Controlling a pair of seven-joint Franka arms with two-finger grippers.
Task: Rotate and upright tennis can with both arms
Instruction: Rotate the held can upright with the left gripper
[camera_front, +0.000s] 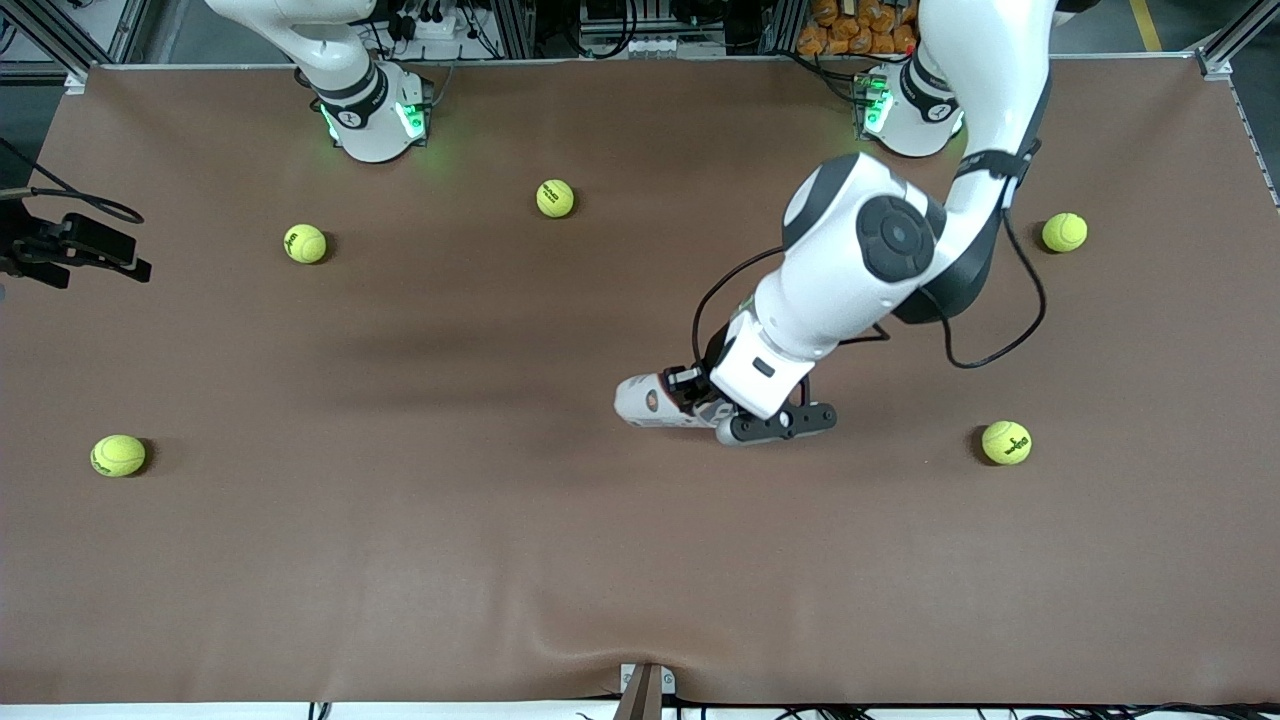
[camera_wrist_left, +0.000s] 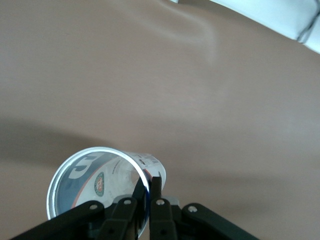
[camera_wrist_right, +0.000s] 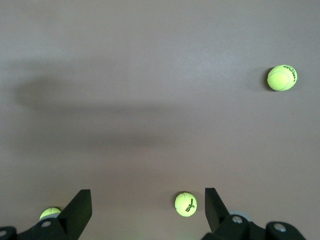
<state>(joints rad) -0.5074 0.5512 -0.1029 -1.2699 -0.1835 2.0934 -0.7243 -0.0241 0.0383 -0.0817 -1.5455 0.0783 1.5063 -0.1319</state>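
PROGRESS: early, tennis can (camera_front: 648, 400) gripped but not yet upright | PLACE: lower middle of front view, above the desk (camera_front: 400, 560) | AXIS: lying about level, long axis across the frame, free end toward the right arm's end | left gripper (camera_wrist_left: 148, 186) jaws pinching the can's rim | right gripper (camera_wrist_right: 148, 201) out of the front view, jaws spread, waiting.

Five tennis balls (camera_front: 305, 243), one tennis can (camera_front: 650, 400)

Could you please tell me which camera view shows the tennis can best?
The left wrist view: the tennis can shows its open rim and label, pinched by the left gripper. The front view shows one end; the right wrist view, nothing.
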